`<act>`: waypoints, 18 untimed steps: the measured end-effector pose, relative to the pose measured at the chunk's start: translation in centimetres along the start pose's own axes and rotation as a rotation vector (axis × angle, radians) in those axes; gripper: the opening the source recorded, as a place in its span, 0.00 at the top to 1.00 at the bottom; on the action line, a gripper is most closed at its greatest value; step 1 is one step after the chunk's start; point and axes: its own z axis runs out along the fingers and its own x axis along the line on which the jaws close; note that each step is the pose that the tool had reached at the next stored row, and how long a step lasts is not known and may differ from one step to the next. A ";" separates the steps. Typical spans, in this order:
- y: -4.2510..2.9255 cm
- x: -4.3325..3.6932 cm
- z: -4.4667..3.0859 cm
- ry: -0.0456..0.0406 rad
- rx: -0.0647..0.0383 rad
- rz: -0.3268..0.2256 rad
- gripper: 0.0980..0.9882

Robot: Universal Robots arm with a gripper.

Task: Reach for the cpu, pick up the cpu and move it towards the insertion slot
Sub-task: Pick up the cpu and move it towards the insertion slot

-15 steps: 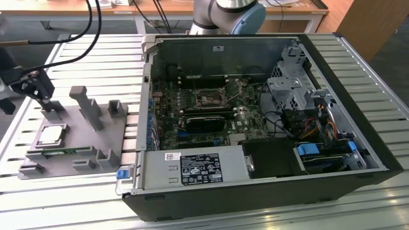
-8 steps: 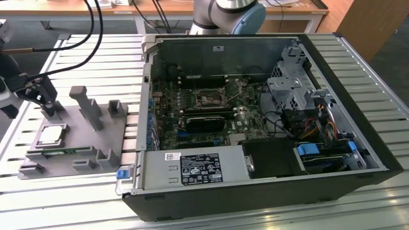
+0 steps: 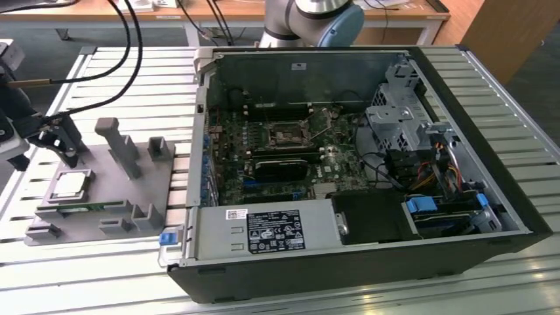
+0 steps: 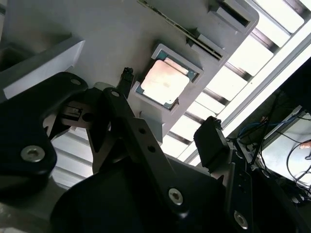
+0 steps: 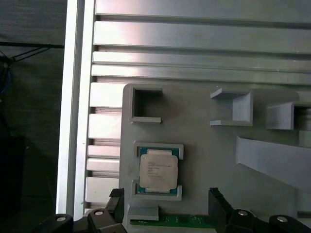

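Observation:
The cpu [image 3: 70, 186] is a flat silvery square chip lying in a recess of the grey plastic tray [image 3: 114, 197], at the exterior view's left. My gripper [image 3: 65, 152] hovers just above the tray, close over the cpu, open and holding nothing. In both wrist views the cpu [image 4: 163, 82] [image 5: 158, 170] lies in its recess, with my gripper [image 4: 169, 106] [image 5: 166, 201] spread wider than the chip and apart from it. The insertion slot [image 3: 284, 136] is the metal-framed square socket on the motherboard inside the open computer case.
The open computer case [image 3: 473, 197] takes up the middle and right of the slatted metal table [image 3: 131, 72]. Grey posts [image 3: 118, 144] stand up from the tray. A green memory stick [image 5: 170, 222] lies beside the cpu. Black cables [image 3: 122, 59] hang above the tray.

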 end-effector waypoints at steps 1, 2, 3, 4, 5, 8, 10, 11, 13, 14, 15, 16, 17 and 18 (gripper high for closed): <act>0.00 0.00 0.18 0.0000 0.000 0.000 0.23; -0.01 0.00 0.37 0.0002 0.000 0.000 0.23; -0.03 0.00 0.55 0.0002 0.000 0.000 0.23; -0.05 0.01 0.73 0.0001 0.000 0.000 0.23; -0.06 0.01 0.91 0.0001 0.000 0.000 0.23; -0.10 -0.01 1.45 0.0001 0.000 0.000 0.23; -0.11 -0.01 1.82 0.0001 0.000 -0.002 0.23; -0.12 -0.01 2.00 0.0002 0.000 -0.002 0.23; -0.13 -0.01 2.37 0.0002 0.000 -0.004 0.23; -0.14 -0.01 2.55 0.0002 0.000 -0.004 0.23; -0.15 -0.01 2.72 0.0003 0.000 -0.004 0.23; -0.16 -0.01 2.89 0.0004 0.000 -0.005 0.23; -0.16 -0.01 3.08 0.0003 0.000 -0.005 0.23; -0.17 -0.01 3.28 0.0003 0.000 -0.005 0.23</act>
